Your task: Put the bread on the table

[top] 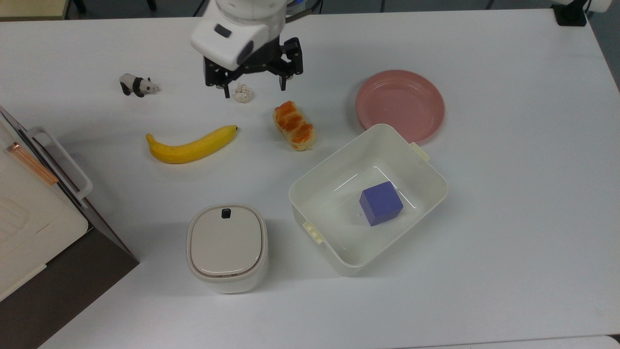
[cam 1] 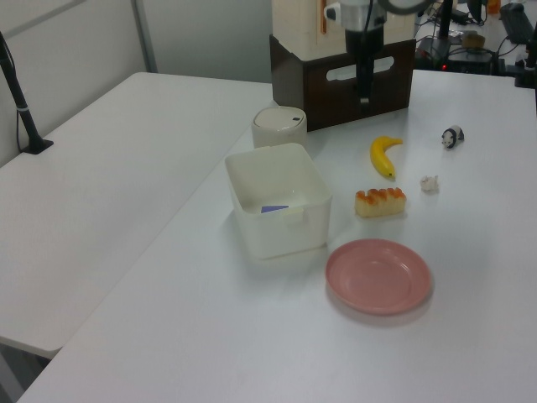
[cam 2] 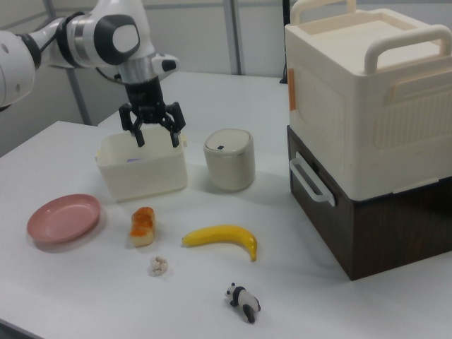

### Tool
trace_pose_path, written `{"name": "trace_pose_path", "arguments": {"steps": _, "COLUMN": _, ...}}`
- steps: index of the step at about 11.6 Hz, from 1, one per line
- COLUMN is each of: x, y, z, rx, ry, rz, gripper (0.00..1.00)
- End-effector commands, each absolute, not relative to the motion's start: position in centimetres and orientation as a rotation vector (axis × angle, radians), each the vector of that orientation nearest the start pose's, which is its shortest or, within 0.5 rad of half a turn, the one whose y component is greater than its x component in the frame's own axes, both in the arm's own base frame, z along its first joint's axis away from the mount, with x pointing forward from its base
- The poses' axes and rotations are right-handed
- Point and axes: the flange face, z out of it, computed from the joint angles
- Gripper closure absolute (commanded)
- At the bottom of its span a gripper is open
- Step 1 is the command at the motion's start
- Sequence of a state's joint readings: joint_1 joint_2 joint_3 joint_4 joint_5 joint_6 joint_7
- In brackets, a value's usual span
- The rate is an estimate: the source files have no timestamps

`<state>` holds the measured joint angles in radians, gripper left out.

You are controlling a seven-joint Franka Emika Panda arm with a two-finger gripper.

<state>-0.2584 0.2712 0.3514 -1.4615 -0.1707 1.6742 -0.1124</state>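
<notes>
Bread [top: 294, 132]: lying free on the table [top: 508, 203], between banana [top: 192, 145] and pink plate [top: 400, 104], just beside the white bin [top: 339, 169]. Bin holds one blue cube [top: 380, 203]. Lidded canister [top: 226, 247] shut, contents unseen. Wrinkly ball [top: 242, 92] and panda figure [top: 137, 85] nearby. Gripper [top: 253, 88]: raised, fingers spread wide, empty.

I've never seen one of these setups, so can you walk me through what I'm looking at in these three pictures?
It is one robot arm, filmed from above and from two sides. Its gripper is a two-finger claw, open and holding nothing, raised above the white table. On the table lie the bread, a banana, a small crumpled ball, a toy panda, a pink plate, a lidded pot and a white bin with a blue cube inside. A large cream box stands at the table's edge.
</notes>
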Motion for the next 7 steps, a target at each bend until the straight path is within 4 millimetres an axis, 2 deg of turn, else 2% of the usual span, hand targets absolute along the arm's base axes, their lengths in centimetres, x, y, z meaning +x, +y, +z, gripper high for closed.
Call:
{"name": "trace_pose_path", "arguments": {"steps": 1, "x": 64.1, "y": -1.2, "z": 57.6, "rx": -3.120, "ry": -0.059, "rz": -0.066, "gripper": 0.00}}
{"name": "trace_pose_path", "arguments": {"steps": 2, "x": 64.3, "y": -2.0, "z": 59.2, "rx": -3.116, "ry": -0.014, "rz": -0.115, "gripper": 0.00}}
{"name": "trace_pose_path", "arguments": {"steps": 7, "x": 64.1, "y": -1.9, "z": 59.5, "rx": -3.092, "ry": 0.108, "rz": -0.101, "gripper": 0.00}}
